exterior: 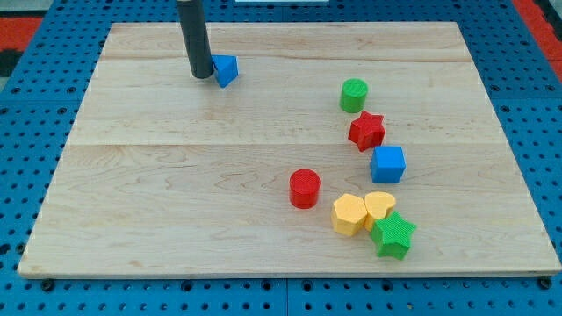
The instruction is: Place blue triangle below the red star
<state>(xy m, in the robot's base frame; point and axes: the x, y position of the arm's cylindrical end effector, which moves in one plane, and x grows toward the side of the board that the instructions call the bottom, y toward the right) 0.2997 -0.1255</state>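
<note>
Bright, even light; sharp picture.
The wooden board (176,175) is evenly lit, without glare. Blocks cast only faint, short shadows; the red cylinder (305,188) shows a soft one at its near base. Edges stay crisp.

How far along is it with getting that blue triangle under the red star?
Nothing looks done yet: the blue triangle sits near the view's top, far from the red star. In hand: my tip is right against the triangle's left side. Left: pushing it rightward and down to below the star, where the blue cube sits.

wooden board (176,175) | eight blocks | most clustered view's right
</note>
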